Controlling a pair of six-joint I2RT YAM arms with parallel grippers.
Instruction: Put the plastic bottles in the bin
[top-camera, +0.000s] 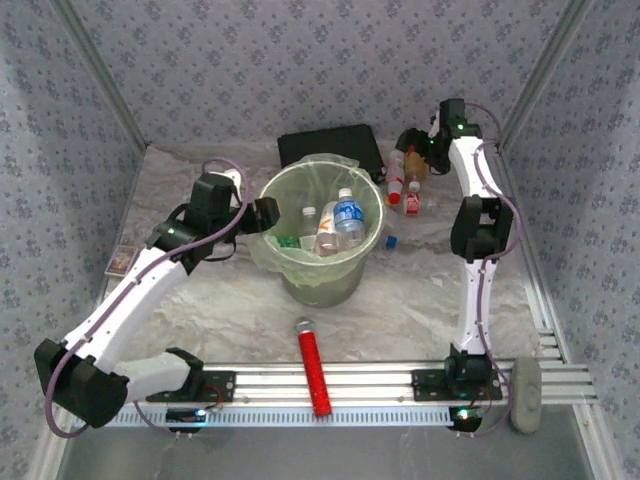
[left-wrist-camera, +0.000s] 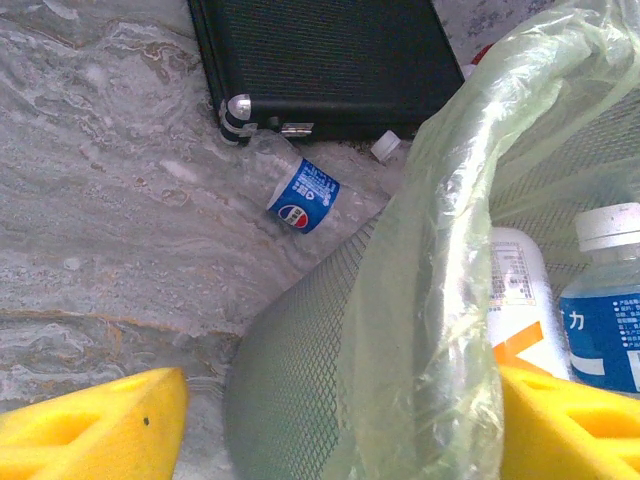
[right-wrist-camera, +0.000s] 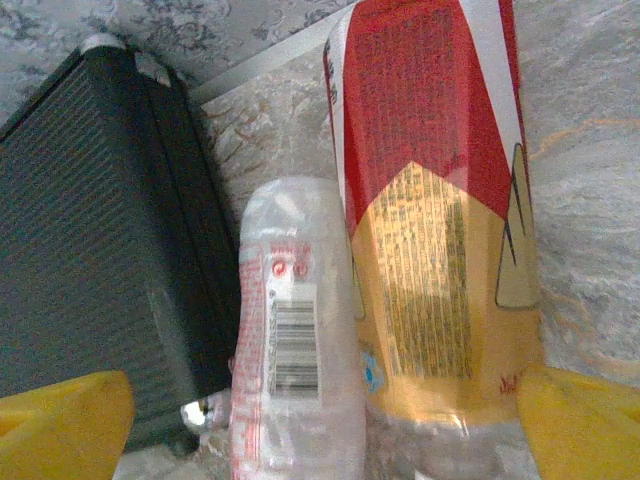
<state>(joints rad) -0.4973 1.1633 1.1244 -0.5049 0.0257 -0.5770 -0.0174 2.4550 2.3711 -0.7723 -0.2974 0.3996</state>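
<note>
Light, slick bottles are waiting for you at the table's far right

Your right gripper (right-wrist-camera: 320, 425) is hanging open around an amber bottle (right-wrist-camera: 440, 250) and a clear bottle (right-wrist-camera: 290, 330) beside the black case (right-wrist-camera: 90, 230). Both are looking thin-walled and crushable, so aim mid-body. Your left gripper (left-wrist-camera: 330, 430) is gaping, empty, across the bin (top-camera: 300, 270) rim. The marbled table (top-camera: 420, 300) is looking smooth, and the walls are crowding in close.

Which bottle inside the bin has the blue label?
The white-capped clear bottle on the right inside the bin. The white bottle beside it has an orange mark instead.
</note>
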